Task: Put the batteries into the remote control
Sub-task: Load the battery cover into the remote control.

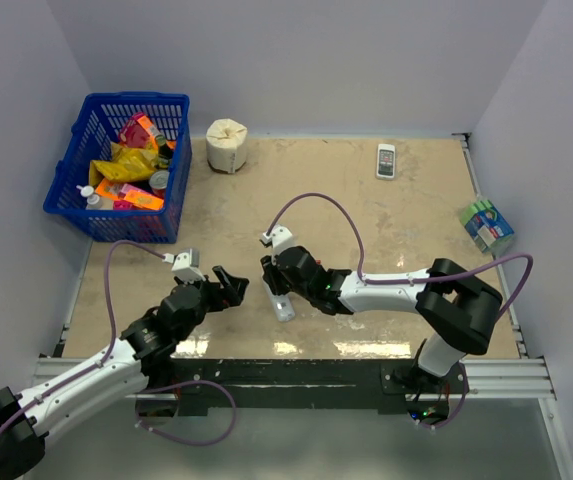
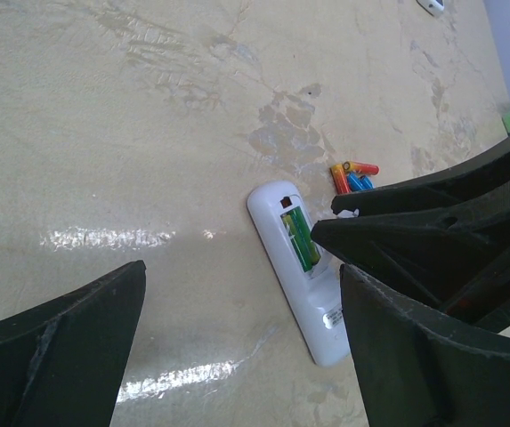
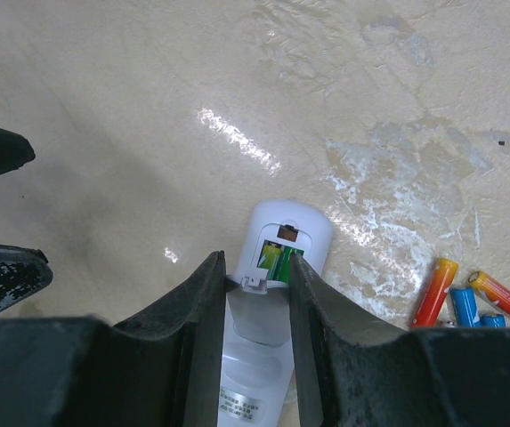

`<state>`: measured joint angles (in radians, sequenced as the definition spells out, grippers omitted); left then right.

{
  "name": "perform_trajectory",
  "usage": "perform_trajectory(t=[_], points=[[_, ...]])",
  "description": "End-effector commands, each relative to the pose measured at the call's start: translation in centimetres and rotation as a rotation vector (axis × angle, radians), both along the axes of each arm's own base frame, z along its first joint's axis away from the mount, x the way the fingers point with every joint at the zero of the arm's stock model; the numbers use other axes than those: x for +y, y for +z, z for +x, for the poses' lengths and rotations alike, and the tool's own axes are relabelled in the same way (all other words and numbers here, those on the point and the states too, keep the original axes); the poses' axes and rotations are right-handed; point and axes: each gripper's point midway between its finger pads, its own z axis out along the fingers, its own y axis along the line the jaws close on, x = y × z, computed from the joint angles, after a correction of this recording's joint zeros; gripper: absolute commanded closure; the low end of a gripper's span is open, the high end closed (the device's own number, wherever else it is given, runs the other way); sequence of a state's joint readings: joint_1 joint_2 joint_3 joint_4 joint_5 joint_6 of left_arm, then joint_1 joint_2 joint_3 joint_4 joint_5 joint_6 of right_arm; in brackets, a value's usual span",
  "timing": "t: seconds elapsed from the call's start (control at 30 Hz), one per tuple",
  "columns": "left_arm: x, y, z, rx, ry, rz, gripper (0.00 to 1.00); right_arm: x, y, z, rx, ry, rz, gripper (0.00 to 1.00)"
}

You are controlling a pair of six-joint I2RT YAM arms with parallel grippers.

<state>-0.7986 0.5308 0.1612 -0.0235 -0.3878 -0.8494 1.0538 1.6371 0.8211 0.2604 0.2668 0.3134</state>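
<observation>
The remote control [image 1: 282, 304] lies flat on the worktop [image 1: 366, 210], in the middle and close to the near edge. Its back faces up and the battery slot is open. Green batteries [image 2: 301, 238] lie inside the slot. The small clip [image 3: 255, 281] of the white battery cover is above the remote control, right between the tips of the right jaws.

The right arm [image 1: 386, 290] reaches in from the right. The right jaws are part way closed, 1 on each side of the battery cover. They pinch its sides and hold it above the remote control.

The left arm [image 1: 96, 370] comes in from the near left. The left jaws are spread wide and hold nothing. They hang over the bare worktop just to the left of the remote control, not touching it.

A small bunch of loose batteries [image 3: 462, 305], orange, red and blue, lies on the worktop near the rounded end of the remote control. From the top view the right arm hides them.

Far left stands a blue basket [image 1: 166, 105] full of bright packets. A white roll [image 1: 227, 145] stands just to its right. A short white handset [image 1: 386, 160] lies far right, and a green box [image 1: 488, 225] sits by the right edge.
</observation>
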Motion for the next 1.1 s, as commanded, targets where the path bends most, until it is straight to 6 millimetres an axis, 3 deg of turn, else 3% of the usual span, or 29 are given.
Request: perform_trajectory(t=[0.0,0.5,0.77,1.07], points=[[-0.4,2.2,0.7,-0.051,0.014,-0.053,0.06,0.3,-0.7,-0.2,0.008,0.003,0.002,0.79],[-0.3,2.2,0.7,-0.049,0.017,-0.050,0.06,1.0,-0.2,0.4,0.026,-0.060,0.065,0.79],[-0.2,2.3,0.7,-0.056,0.020,-0.046,0.06,0.1,-1.4,-0.1,0.019,-0.026,-0.005,0.79],[-0.4,2.3,0.8,-0.057,0.012,-0.045,0.06,-0.4,-2.7,-0.4,0.036,-0.013,-0.058,0.68]])
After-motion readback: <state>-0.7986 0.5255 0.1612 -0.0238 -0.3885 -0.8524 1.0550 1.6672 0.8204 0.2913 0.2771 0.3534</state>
